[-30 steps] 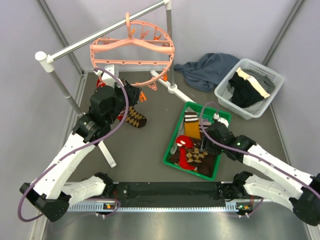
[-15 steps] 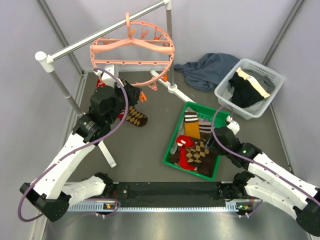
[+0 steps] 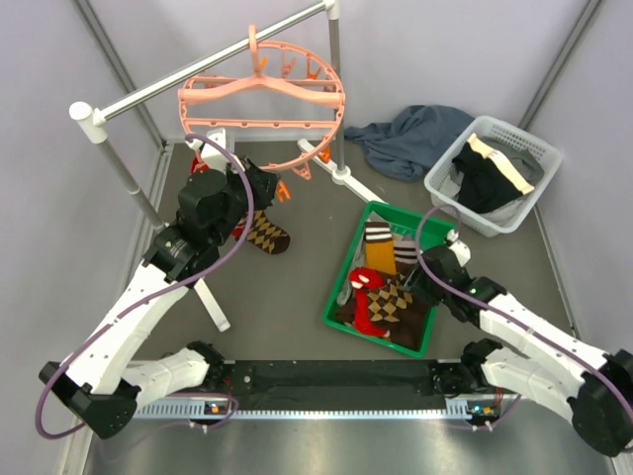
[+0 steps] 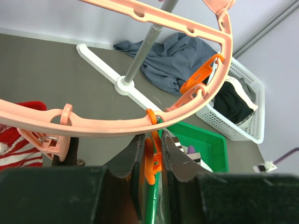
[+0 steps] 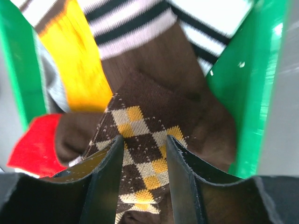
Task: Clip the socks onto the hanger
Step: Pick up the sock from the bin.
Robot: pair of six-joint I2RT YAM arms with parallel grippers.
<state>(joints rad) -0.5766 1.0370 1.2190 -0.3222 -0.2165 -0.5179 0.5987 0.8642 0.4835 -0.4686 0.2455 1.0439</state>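
You had the salmon-pink ring hanger (image 3: 237, 121) hanging from the grey rail (image 3: 178, 75), with most of the clips in view bare. The green tray (image 3: 338, 282) held the heap of socks (image 3: 386, 297), so by my judgement the job was in its early part. An argyle sock below the ring (image 3: 267, 235) sat beside the left arm; whether it was clipped, I could not tell. Your right gripper (image 5: 145, 140) stood open astride the argyle sock in the tray (image 5: 140, 123), not closed on it. Your left gripper (image 4: 152, 140) pinched an orange clip (image 4: 149, 168) under the hanger's rim.
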